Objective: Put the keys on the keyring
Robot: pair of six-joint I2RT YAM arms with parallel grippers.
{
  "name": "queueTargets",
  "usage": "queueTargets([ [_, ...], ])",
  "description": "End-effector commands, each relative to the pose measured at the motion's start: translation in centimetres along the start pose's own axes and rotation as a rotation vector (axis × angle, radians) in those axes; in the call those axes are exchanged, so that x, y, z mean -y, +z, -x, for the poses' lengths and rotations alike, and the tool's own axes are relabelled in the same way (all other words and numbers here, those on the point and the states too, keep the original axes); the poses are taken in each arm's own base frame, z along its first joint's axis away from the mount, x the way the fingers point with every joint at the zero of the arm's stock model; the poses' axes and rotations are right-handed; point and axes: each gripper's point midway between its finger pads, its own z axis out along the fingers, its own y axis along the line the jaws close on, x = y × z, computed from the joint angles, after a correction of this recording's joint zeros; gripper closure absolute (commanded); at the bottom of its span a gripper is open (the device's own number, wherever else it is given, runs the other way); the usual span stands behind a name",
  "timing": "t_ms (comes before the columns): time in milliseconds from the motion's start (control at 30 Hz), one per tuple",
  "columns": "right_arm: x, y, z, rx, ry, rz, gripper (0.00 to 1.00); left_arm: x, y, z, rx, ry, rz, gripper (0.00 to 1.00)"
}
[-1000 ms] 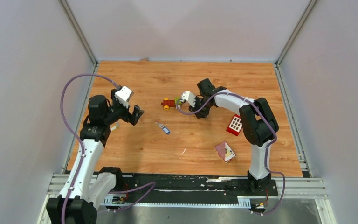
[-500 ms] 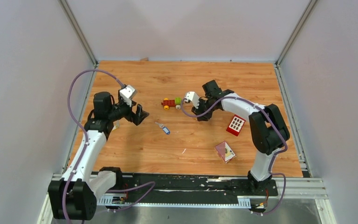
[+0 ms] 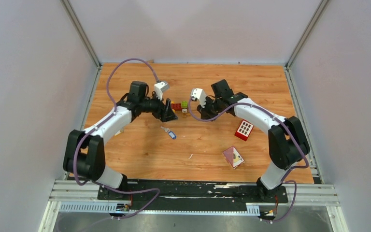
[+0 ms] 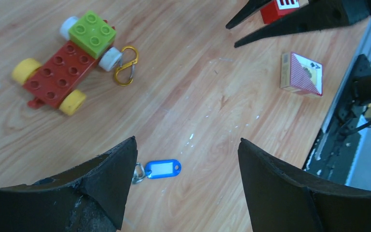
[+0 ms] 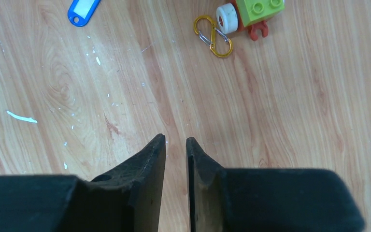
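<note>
- The keyring lies flat on the wooden table, touching the white rear wheel of the red-and-green toy car. It is ahead of the left gripper and off to one side. In the right wrist view it lies well ahead of the right gripper.
- In the top view the keyring sits between the two grippers' fingertips, and neither touches it.
- The blue-headed key lies on the table just below the left gripper, near one finger. It is well apart from the keyring.
- The left gripper's jaws are spread wide with nothing between them. The right gripper's jaws are barely parted, a thin slit with nothing in it.
- The keyring is a thin gold wire clip bent into two linked loops. The key has a blue plastic head with a white window and a small metal ring at one end.
- A second ago the left gripper hung at the table's left side. It has since swung in beside the toy car. The right gripper has drawn back a little from the car. The key and the car lie where they did.
</note>
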Motion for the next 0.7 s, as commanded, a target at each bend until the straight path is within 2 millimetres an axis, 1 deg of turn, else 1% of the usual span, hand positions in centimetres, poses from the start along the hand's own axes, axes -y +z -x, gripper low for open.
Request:
queueTargets([
  [0,0.4,0.3,0.7,0.021,-0.011,-0.034,0.7,1.0,1.3,0.9,-0.028,-0.13,-0.071,0.16],
  [67,0.9,1.0,0.8,0.02,-0.003,-0.039,0.59,0.7,1.3,0.1,-0.049,-0.128,-0.052,0.14],
  [133,1.4,1.9,1.3,0.027,0.028,-0.042,0.47,0.2,0.6,-0.7,-0.064,-0.083,-0.005,0.11],
  [167,1.7,2.4,1.7,0.037,0.043,-0.043,0.44,-0.1,0.1,-1.1,-0.073,-0.071,0.032,0.11],
  [200,1.7,2.9,2.1,0.047,0.057,-0.039,0.42,-0.8,-0.5,-1.5,-0.08,-0.034,0.085,0.1],
  [267,1.7,4.1,2.8,0.053,0.058,-0.024,0.39,-1.4,-2.3,-1.7,-0.075,0.028,0.169,0.1],
  [367,1.9,6.6,3.5,0.03,0.043,0.001,0.37,-2.5,-4.6,-2.6,-0.093,0.101,0.268,0.09],
  [467,2.5,8.8,3.4,-0.006,0.045,0.026,0.35,-3.3,-6.7,-3.2,-0.104,0.137,0.341,0.08],
  [567,2.9,10.4,2.5,-0.054,0.048,0.059,0.31,-3.3,-7.9,-3.6,-0.113,0.174,0.37,0.08],
  [667,3.3,11.3,2.0,-0.079,0.035,0.066,0.29,-2.8,-8.5,-3.6,-0.104,0.199,0.376,0.07],
])
